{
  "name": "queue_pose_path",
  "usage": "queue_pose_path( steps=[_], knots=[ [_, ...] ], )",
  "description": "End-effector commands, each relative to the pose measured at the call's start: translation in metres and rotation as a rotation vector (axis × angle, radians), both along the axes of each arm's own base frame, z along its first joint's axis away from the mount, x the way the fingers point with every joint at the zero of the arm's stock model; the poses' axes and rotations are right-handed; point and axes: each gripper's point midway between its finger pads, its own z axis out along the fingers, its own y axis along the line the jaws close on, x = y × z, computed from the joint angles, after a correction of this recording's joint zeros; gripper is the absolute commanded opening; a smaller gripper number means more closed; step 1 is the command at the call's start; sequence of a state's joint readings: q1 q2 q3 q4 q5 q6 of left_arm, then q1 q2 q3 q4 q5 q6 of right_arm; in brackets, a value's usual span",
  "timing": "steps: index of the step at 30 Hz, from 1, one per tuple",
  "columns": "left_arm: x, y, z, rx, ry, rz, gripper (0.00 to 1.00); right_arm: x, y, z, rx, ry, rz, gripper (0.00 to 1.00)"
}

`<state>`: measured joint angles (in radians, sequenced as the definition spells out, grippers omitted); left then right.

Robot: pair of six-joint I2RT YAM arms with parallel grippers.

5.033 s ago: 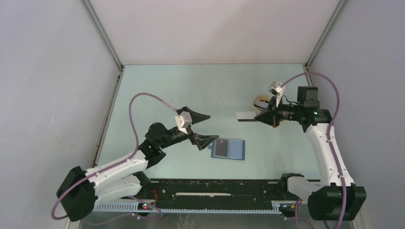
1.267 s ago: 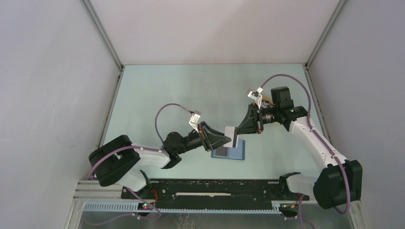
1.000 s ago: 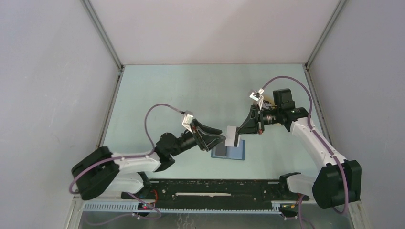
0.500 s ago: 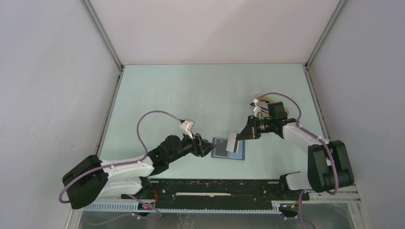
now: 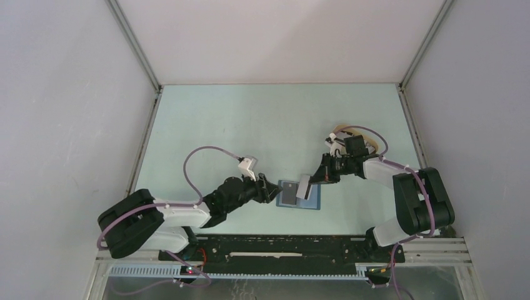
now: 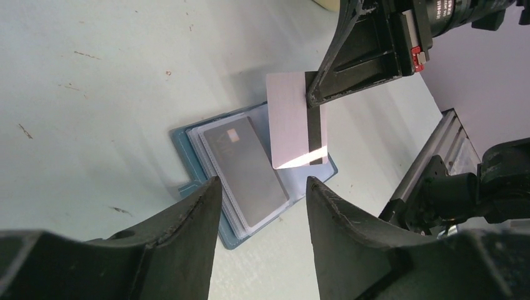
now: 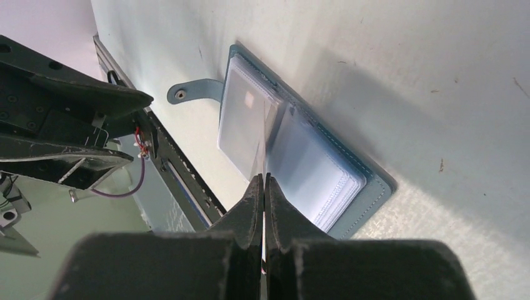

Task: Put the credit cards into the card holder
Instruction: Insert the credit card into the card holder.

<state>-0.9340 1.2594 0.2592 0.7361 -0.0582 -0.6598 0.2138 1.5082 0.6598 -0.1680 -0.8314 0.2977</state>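
We see the right gripper (image 5: 311, 182) clamped tight on one edge of a thin white plastic card with a dark stripe (image 6: 290, 128), carrying it on a slant so that its free lower corner points down at the flat blue folding card holder (image 5: 314, 201). That slant, we judge, is meant to lead a corner into a sleeve first. The holder lies open on the pale green table (image 5: 250, 125), toward the near side and between the two arms, with a grey card (image 6: 247, 172) already sitting in its left stack of clear sleeves. From the right wrist the white card shows edge-on above the fold between the two stacks. We cannot tell whether its corner touches a sleeve yet. The left gripper (image 5: 272, 190) has its fingers apart and empty, low at the holder's left edge, where we think it waits to pin the holder against sliding. Whether it presses on the holder we cannot say. A beige oval tray (image 5: 341, 130) sits far right, behind the right arm.
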Motion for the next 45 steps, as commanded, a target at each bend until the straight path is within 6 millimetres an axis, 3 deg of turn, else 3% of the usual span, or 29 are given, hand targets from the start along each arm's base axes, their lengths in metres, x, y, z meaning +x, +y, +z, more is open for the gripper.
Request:
queue_pose_path(
  steps=[1,13,22,45],
  knots=[
    [0.008,-0.005,0.007,-0.067,-0.008,0.049,0.57,0.012,-0.001,0.003,0.007,-0.009,-0.033,0.00],
    [0.008,0.000,-0.031,0.013,0.135,0.164,0.57,0.008,-0.002,-0.008,-0.010,0.021,-0.025,0.00],
    [0.000,-0.005,-0.049,0.094,0.186,0.165,0.55,0.002,0.003,-0.016,-0.010,0.055,0.000,0.00],
    [-0.001,-0.019,-0.062,0.158,0.228,0.128,0.47,-0.010,0.008,-0.023,-0.032,0.079,0.043,0.00]
  ],
)
